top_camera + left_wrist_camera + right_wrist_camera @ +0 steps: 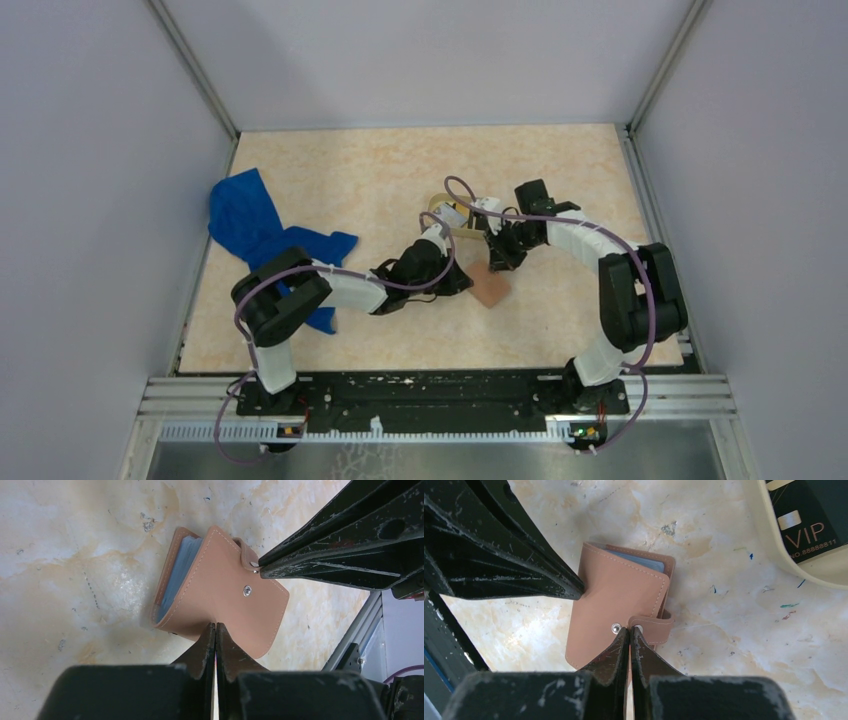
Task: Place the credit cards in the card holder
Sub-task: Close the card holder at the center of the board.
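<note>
The tan card holder (pixel 491 290) lies on the table, folded shut, with its grey-blue inner face showing at one edge (pixel 175 575). Its snap strap (pixel 651 625) is unfastened beside the stud. My left gripper (pixel 215 626) is shut, its tips against the holder's cover (pixel 225 595). My right gripper (pixel 630 629) is shut, its tips at the strap's end; I cannot tell whether it pinches the strap. A black card (pixel 806 525) marked VIP lies in the tan tray (pixel 774 550). The white card is in the tray too.
A blue cloth (pixel 255 228) lies at the table's left edge. The oval tray (pixel 440 203) sits just behind the two grippers, partly hidden by them. Grey walls stand on three sides, with a metal rail at the near edge.
</note>
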Available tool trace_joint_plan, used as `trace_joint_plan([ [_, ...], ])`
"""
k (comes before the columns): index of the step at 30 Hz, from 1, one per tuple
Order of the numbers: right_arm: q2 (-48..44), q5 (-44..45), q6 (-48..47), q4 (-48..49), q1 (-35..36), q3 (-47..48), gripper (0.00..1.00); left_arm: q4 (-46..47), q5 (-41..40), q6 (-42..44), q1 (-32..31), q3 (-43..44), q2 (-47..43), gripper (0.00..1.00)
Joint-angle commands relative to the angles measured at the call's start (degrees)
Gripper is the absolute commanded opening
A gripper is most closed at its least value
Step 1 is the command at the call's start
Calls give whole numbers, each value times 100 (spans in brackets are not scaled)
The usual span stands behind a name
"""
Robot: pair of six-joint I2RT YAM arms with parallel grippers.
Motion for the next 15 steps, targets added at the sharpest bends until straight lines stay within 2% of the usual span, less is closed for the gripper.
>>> trace_joint_plan([
  [1,-22,-95,-283,-344,56,149,0,155,159,-106,-26,-183,122,4],
  [15,21,-313,-278,-363,199,110,0,581,255,-238,-25,-342,105,3],
])
